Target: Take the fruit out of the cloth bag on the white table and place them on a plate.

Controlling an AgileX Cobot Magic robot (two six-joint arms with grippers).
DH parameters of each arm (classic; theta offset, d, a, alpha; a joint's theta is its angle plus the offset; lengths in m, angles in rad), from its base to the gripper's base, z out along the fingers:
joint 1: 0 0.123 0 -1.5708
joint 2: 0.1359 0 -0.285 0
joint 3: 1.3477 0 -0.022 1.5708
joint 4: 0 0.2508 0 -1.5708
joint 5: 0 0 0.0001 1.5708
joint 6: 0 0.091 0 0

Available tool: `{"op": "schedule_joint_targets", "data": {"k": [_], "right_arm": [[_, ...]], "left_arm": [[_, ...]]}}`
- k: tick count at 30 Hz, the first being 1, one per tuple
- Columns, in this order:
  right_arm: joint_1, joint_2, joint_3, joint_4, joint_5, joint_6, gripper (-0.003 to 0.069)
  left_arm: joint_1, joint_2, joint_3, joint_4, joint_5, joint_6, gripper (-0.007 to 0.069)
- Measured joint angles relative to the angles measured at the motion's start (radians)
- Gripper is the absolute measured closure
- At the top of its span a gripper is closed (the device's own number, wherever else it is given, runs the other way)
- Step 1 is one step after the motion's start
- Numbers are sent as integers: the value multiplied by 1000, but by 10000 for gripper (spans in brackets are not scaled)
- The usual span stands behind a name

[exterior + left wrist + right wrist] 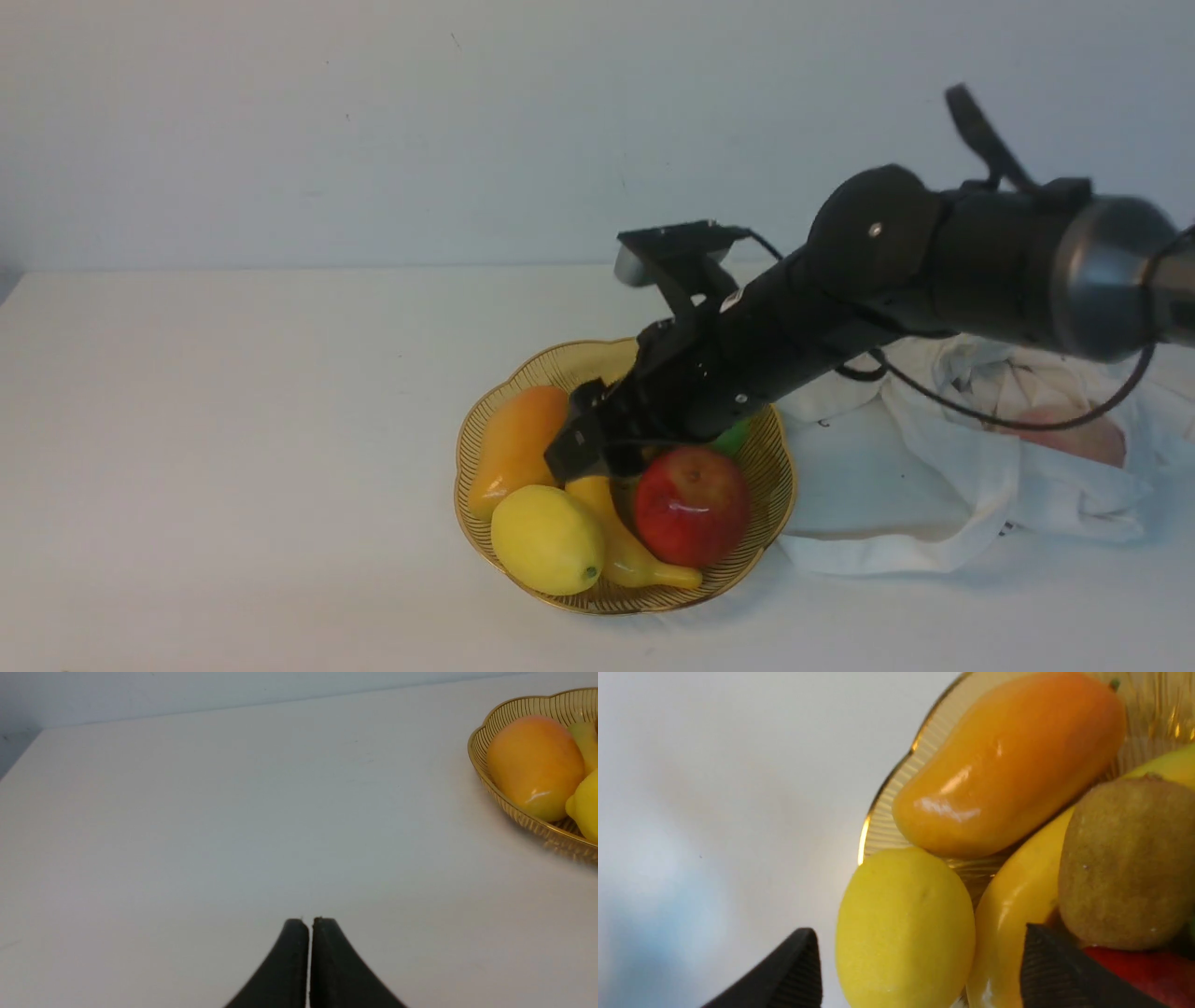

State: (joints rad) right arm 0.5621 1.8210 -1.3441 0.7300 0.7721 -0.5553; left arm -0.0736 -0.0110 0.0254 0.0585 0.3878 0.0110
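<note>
The yellow lemon [546, 539] [906, 933] lies at the front of the golden ribbed plate [775, 504] [896, 788] on the white table [233, 467]. My right gripper [579, 448] [920, 952] hangs just above it, open. In the right wrist view its two fingers stand wide either side of the lemon and a gap shows beside it. The pale pink peach [1074, 437] sits in the mouth of the white cloth bag [896, 485], right of the plate and partly behind my right arm. My left gripper [309, 919] is shut and empty over bare table, left of the plate [481, 760].
The plate also holds an orange mango [518, 443] [532, 765], a yellow banana [625, 551], a red apple [693, 504], a brown kiwi [1125, 858] and something green [733, 437]. My right arm reaches across the bag's far side. A wall runs behind the table.
</note>
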Motion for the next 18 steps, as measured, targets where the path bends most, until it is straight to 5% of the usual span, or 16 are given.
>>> {"op": "schedule_joint_targets", "data": {"k": [3,5,8,18], "right_arm": [[0,-78,0,-50,0,43,281],[0,-199,0,-177,-17,104,464],[-4,-344,0,-350,-59,235,631],[-25,-811,16,-839,-57,667,670]], "left_arm": [[0,0,0,0,0,0,632],[0,0,0,0,0,0,632],[0,0,0,0,0,0,632],[0,0,0,0,0,0,632]]}}
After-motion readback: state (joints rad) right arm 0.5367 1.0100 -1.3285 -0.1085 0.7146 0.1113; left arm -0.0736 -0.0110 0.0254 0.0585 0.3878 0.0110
